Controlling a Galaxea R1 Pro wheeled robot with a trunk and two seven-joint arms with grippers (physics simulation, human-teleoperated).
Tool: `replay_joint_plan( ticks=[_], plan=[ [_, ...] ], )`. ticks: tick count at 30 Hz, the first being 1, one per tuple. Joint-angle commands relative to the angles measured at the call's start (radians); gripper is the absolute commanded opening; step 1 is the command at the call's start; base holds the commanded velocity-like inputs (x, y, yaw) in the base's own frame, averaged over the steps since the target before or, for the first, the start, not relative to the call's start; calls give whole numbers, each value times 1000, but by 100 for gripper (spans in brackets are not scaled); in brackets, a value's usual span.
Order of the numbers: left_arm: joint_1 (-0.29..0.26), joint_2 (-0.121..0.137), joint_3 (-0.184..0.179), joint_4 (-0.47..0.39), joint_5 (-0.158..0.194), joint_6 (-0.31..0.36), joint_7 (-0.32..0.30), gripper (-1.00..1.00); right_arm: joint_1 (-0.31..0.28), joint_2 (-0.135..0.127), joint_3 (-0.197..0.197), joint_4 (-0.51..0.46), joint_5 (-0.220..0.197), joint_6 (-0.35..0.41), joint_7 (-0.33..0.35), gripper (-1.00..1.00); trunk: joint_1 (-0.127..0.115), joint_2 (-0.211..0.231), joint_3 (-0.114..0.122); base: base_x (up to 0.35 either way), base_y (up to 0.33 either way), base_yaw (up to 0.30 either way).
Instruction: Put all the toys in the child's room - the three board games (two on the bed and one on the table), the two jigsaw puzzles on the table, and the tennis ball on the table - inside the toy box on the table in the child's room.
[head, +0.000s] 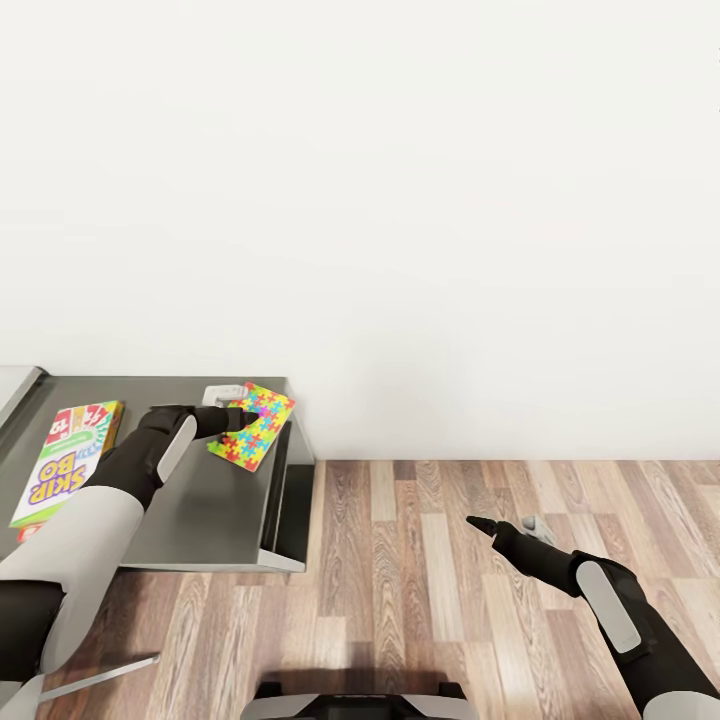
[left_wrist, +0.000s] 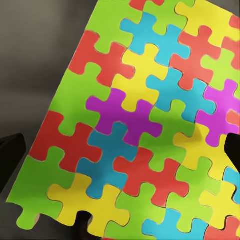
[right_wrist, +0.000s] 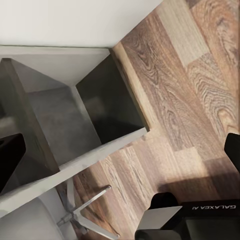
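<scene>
One jigsaw puzzle (head: 253, 425) and one Skip-Bo box (head: 65, 456) lie on the table (head: 210, 510), head view; left gripper (head: 245, 420) at the puzzle, grasp unclear. Left wrist: puzzle lid (left_wrist: 135, 130) close up. Right wrist: right gripper (right_wrist: 120, 150) spread wide over floor (right_wrist: 195, 85)

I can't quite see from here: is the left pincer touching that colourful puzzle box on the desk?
Cannot tell. In the head view the left pincer overlaps the jigsaw puzzle, but neither contact nor a gap shows plainly; the left wrist view shows the lid very close up.
</scene>
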Motion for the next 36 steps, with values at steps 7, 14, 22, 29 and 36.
replay_joint_plan(
  ticks=[7, 14, 22, 29, 36],
  plan=[
    [0, 1, -5, 20, 12, 5, -2, 100, -1, 0, -2, 0, 1, 6, 3, 100, 1, -1, -2, 0, -13, 0],
    [1, 1, -5, 20, 12, 5, -2, 100, -1, 1, -2, 0, 1, 6, 3, 100, 1, -1, -2, 0, -47, 0],
    [2, 2, -3, 20, 12, 3, -3, 100, -1, 2, -2, 0, 1, 6, 3, 100, 1, -1, -2, 0, -30, 0],
    [2, 3, -3, 20, 12, 3, -3, 100, -1, 2, -2, 0, 0, 5, 3, 100, 1, -1, 1, 0, -1, -29],
    [2, 12, 8, 20, 16, 2, -10, 100, -1, 2, -2, 0, 1, 5, 3, 100, 1, -1, 10, 0, 0, -113]
  ],
)
